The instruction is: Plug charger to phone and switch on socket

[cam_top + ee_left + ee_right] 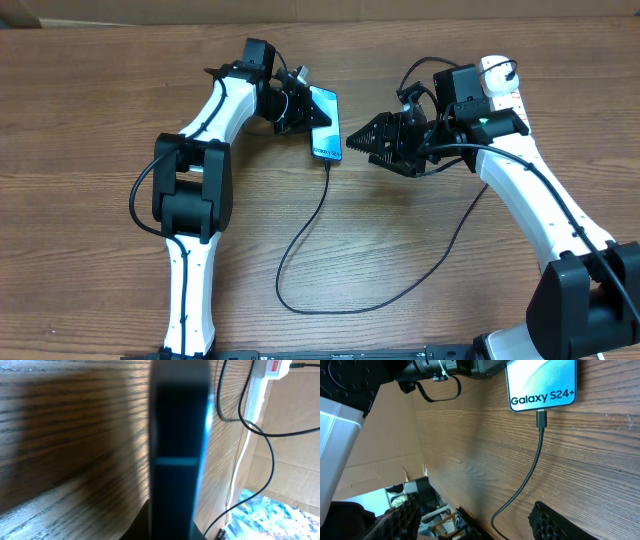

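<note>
**Charger tip sits at the phone's short end, right tool open beside it**

The phone (326,122) is held just above the wooden tabletop (100,120), its lit screen up and the "Galaxy S24+" lettering along the short end nearest the arms' bases. The left tool (293,108) is at the phone's long left edge, closed on the phone; in the left wrist view the phone fills the middle as a dark slab seen edge-on. The charger (300,230) meets the phone at that lettered end: in the right wrist view its small black connector (542,419) touches the middle of the edge, in line with it. From the phone the black cable drops away in a wide loop, then climbs to the phone's right, towards the socket (500,85), where the right arm hides its far end. The socket lies well to the right of the phone, beyond the right arm. The right tool (358,142) hovers just right of the phone's lettered end, its fingers (555,520) spread wide and holding nothing
</note>
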